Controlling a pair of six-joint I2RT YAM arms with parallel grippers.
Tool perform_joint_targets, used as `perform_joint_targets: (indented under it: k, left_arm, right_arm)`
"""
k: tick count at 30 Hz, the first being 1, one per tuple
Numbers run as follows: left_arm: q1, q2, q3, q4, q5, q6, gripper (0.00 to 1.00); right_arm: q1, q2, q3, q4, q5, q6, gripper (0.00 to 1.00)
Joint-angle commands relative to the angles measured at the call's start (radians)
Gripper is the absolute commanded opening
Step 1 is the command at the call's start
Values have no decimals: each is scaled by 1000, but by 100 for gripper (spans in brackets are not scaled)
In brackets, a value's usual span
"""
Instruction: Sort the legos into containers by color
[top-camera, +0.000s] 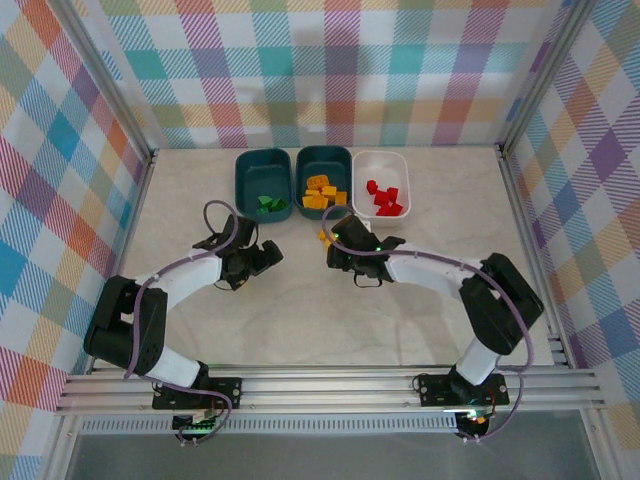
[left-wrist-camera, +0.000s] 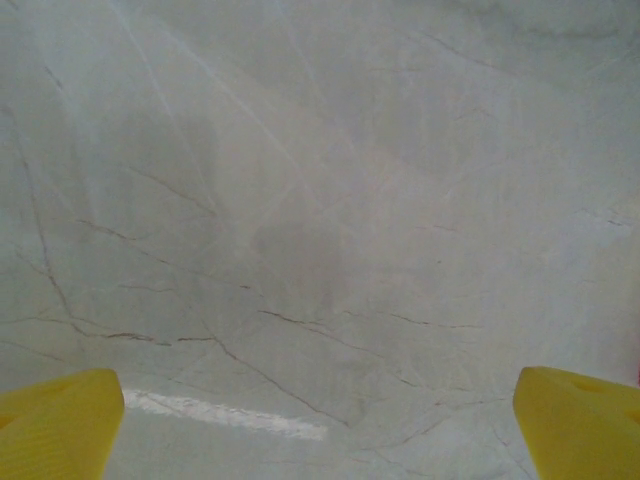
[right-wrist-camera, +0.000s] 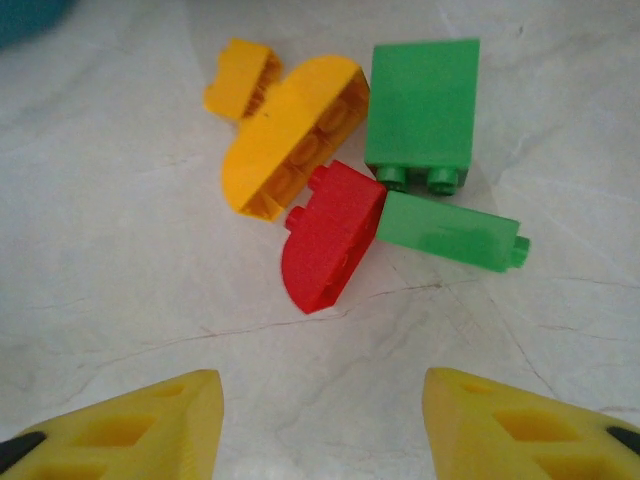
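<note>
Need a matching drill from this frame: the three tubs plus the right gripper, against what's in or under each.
Things:
1. left teal tub
2. middle teal tub
3. white tub
4. right gripper

States:
A. red bricks inside
B. open, above loose bricks
C. green bricks inside
D. orange bricks inside

Pairs: 1-C, 2-D, 3-A, 4-B
</note>
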Motion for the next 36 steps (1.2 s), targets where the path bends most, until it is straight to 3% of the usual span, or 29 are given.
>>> perform_joint_targets:
  k: [1, 9, 15, 26, 36]
  left_arm:
    - [3, -40, -21, -14, -17, 4, 100]
    - [6, -81, -36, -36, -25, 32, 100]
    - [11, -99, -52, -37, -24, 31, 100]
    - [17, -116, -56, -42, -15, 40, 100]
    - [19, -108, -19, -80, -40, 71, 100]
  right_arm:
    - [-1, 80, 57, -6, -47, 69, 54]
    - [-4, 191, 120, 2, -23, 76, 54]
    - [-12, 263, 195, -72, 77, 70, 53]
    - [-32, 306, 200, -52, 154, 22, 32]
    - [-25, 168, 99, 15, 103, -38, 21]
